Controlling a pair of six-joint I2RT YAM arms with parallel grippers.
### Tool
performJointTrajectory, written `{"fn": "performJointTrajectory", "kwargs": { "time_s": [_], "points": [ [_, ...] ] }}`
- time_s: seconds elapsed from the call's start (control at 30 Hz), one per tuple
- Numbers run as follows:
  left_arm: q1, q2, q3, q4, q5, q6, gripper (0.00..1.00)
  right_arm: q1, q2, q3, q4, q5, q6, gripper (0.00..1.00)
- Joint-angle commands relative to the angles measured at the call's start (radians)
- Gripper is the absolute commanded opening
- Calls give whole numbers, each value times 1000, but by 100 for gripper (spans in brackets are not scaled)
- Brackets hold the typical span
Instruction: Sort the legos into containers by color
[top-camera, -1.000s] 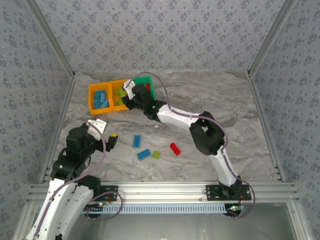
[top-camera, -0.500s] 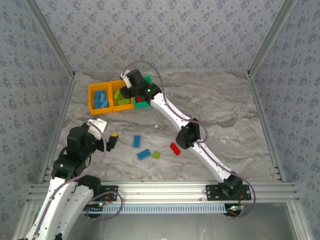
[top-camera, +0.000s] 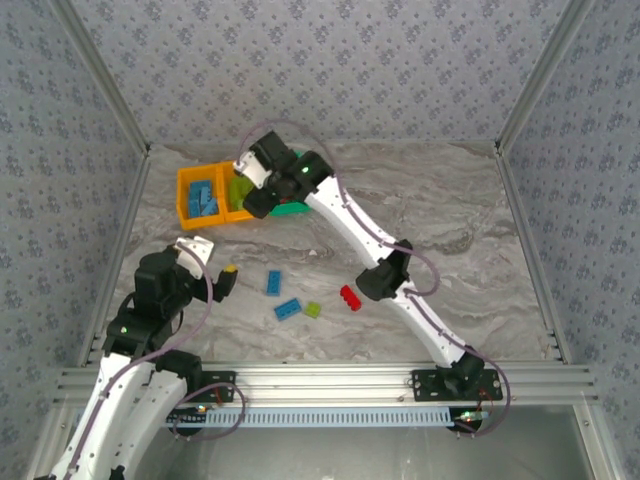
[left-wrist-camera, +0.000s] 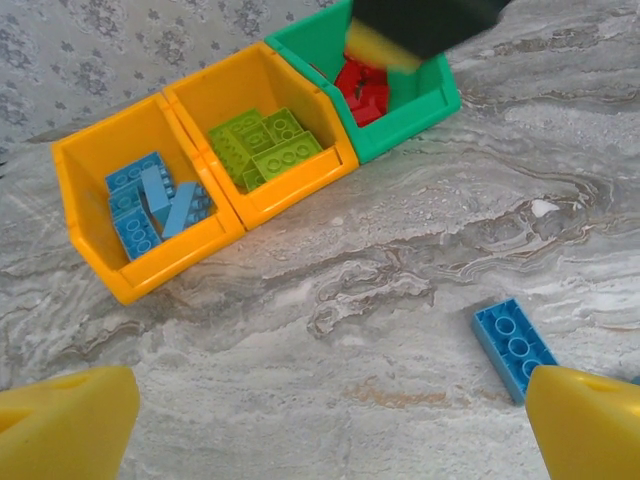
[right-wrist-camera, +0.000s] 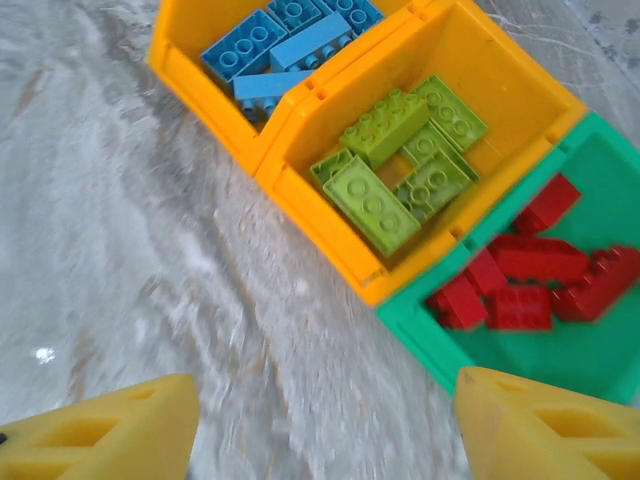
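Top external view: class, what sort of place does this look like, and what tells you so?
Probably a robot test cell, not a home. A left arm and right arm are bolted to a metal rail, patterned walls box in the table, and bins hold colour-sorted legos.

Right claw (right-wrist-camera: 320, 430) opened, now empty; arm stretched out, raised above containers (right-wrist-camera: 320, 225).
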Motion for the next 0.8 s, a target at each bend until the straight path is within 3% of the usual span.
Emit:
{"fn": "performJointTrajectory", "kwargs": {
  "time_s": [0.0,0.17,0.3,0.57,0.77],
  "points": [
    [4,109,7,32,93,-92,99,-37,-200,-138,-151,-39,-35,73],
    [0,363,173,-108,140,-301,99,-88,-437,-468,-134,-62,10,76],
    [-45,499,203,-95,195,-514,91,-102,-646,-784,-61,-132,29,83],
    [-272,689,167,65,91,-633,86,-71,-944,-1250,102,-213,107,89],
    [-353,841,153,157,-54,-643,85,-37,-1110,-1525,283,-216,227,96]
  ]
}}
